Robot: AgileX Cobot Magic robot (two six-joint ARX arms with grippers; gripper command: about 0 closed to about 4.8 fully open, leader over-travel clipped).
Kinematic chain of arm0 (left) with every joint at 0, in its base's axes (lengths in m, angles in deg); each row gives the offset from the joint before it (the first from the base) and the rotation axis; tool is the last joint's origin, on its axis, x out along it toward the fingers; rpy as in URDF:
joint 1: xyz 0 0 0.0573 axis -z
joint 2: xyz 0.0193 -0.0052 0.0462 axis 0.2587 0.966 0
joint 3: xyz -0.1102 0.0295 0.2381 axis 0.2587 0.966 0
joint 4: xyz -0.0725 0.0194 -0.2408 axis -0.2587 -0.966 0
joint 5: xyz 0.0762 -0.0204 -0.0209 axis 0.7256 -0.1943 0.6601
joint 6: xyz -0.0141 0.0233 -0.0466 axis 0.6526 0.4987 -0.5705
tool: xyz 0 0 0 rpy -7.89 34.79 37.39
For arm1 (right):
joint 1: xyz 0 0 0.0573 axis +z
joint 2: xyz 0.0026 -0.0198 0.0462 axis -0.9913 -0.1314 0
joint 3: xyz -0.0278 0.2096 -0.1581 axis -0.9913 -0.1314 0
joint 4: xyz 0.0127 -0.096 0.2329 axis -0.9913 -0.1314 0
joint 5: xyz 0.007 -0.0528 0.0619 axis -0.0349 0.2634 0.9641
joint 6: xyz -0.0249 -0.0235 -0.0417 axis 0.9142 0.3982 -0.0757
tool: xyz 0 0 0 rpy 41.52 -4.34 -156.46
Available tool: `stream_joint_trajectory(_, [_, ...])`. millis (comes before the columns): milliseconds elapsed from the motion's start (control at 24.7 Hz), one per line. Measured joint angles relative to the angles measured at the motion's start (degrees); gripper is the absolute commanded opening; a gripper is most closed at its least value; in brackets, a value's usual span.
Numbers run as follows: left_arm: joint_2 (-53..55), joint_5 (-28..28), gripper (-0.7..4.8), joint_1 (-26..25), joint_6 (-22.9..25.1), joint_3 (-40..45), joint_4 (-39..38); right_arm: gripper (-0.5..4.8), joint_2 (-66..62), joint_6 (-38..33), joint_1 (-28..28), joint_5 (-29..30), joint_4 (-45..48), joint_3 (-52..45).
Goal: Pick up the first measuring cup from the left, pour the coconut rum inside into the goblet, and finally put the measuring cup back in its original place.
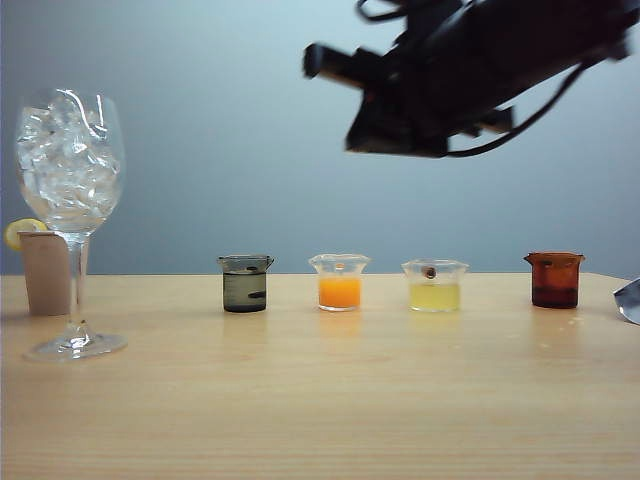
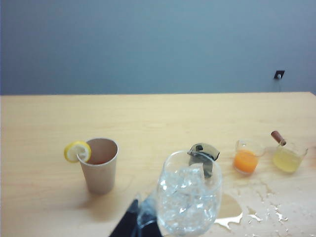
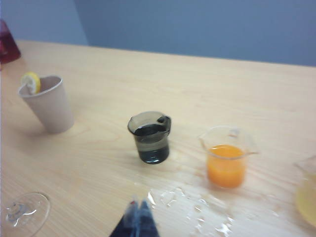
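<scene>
Tall clear stemmed goblet [image 1: 70,215], packed with ice, stands nearest on the pale wooden table [image 1: 320,410]. Right hand [image 3: 138,207], fingers pressed together and empty, hovers near the smoky grey-green measuring cup [image 3: 149,137]. Left hand [image 2: 139,213]: closed and empty by the goblet.

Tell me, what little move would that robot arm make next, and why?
Probably the right gripper should open its jaws, then ease down toward the first measuring cup. Its fingers look shut, high above the table, with the cup standing untouched, still holding dark liquid. The left gripper hovers by the goblet.
</scene>
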Motion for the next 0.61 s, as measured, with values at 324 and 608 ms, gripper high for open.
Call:
stream_joint_trajectory(324, [7.5,1.7,-0.05,1.1,3.0,0.0,4.4,-0.06,-19.7,0.0,0.0,0.7,2.4,14.4])
stream_joint_trajectory(608, [10.0,8.1,-0.05,6.2,3.1,0.0,5.5,-0.06,-31.9,-1.3,-0.1,-1.2,6.4,23.8])
